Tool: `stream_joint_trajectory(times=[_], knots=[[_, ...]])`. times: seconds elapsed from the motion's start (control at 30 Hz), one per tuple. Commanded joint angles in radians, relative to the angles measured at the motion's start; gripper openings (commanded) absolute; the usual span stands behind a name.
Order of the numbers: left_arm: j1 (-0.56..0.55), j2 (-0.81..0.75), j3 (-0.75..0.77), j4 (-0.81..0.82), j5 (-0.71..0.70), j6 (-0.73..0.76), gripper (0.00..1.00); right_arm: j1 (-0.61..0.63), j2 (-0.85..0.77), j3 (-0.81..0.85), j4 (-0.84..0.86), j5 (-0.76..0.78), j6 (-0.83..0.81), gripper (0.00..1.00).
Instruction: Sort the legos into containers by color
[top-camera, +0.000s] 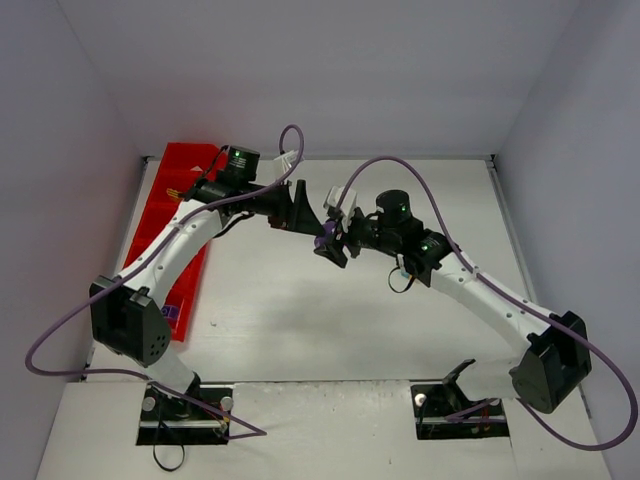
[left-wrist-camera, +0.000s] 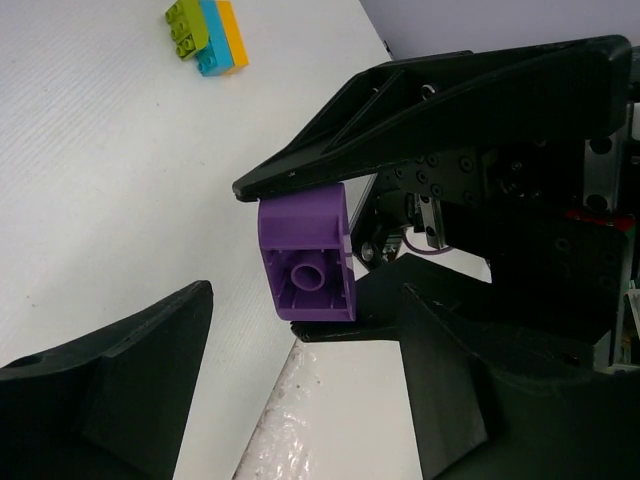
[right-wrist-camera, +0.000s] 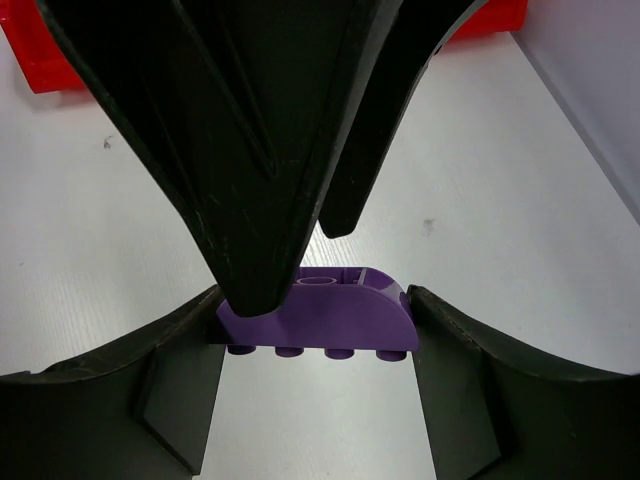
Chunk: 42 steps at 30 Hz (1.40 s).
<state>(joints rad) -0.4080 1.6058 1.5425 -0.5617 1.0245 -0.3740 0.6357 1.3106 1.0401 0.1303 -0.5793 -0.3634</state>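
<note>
A purple lego (right-wrist-camera: 330, 320), with one rounded top corner and studs pointing down, hangs above the table, and my right gripper (right-wrist-camera: 315, 300) is shut on its two ends. In the top view the lego (top-camera: 324, 240) and right gripper (top-camera: 332, 243) are mid-table. My left gripper (top-camera: 305, 210) comes in from the left, open, with one finger (right-wrist-camera: 240, 180) in front of the lego's left end and the other behind it, not closed on it. In the left wrist view the lego (left-wrist-camera: 300, 240) sits just beyond my left gripper (left-wrist-camera: 305, 300). The red tray (top-camera: 180, 180) of containers lies at the far left.
Three legos, lime green (left-wrist-camera: 183, 28), teal (left-wrist-camera: 210, 40) and orange (left-wrist-camera: 232, 32), lie side by side on the white table. Purple cables loop over both arms. Grey walls close in the table on the left, back and right.
</note>
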Motion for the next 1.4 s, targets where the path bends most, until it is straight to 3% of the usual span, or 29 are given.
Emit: stream_joint_trajectory(times=[0.0,0.3,0.67,0.77,0.8,0.9,0.93,0.97,1.03,1.1,1.13,1.37], knots=[[-0.015,-0.018,0.022,0.057,0.039,0.018,0.67,0.007,0.004,0.054,0.077,-0.031,0.015,0.04],[-0.023,0.002,0.019,0.049,0.052,0.024,0.6,0.009,0.001,0.052,0.086,-0.024,0.021,0.04],[-0.04,0.031,0.022,0.048,0.045,0.024,0.59,0.012,-0.008,0.052,0.095,-0.031,0.029,0.04],[-0.041,0.029,0.019,0.054,0.045,0.023,0.52,0.012,-0.01,0.051,0.097,-0.028,0.029,0.04],[-0.041,0.029,0.018,0.057,0.045,0.021,0.4,0.012,-0.008,0.049,0.097,-0.028,0.03,0.04],[-0.041,0.028,0.019,0.071,0.043,0.004,0.24,0.013,-0.007,0.043,0.097,-0.024,0.034,0.09],[-0.041,0.028,0.019,0.074,0.037,0.001,0.14,0.012,-0.007,0.041,0.097,-0.022,0.034,0.15],[-0.04,0.028,0.019,0.077,0.037,-0.002,0.12,0.012,-0.007,0.04,0.097,-0.019,0.035,0.19],[-0.04,0.026,0.011,0.08,0.028,-0.008,0.06,0.01,-0.007,0.037,0.097,-0.002,0.037,0.35],[-0.041,0.025,0.007,0.08,0.025,-0.006,0.05,0.01,-0.007,0.035,0.097,0.022,0.041,0.49],[-0.038,0.023,0.004,0.077,0.022,-0.006,0.05,0.01,-0.007,0.034,0.095,0.03,0.044,0.6],[-0.014,0.014,-0.024,0.056,-0.027,0.009,0.05,-0.004,-0.017,0.015,0.097,0.117,0.092,0.92]])
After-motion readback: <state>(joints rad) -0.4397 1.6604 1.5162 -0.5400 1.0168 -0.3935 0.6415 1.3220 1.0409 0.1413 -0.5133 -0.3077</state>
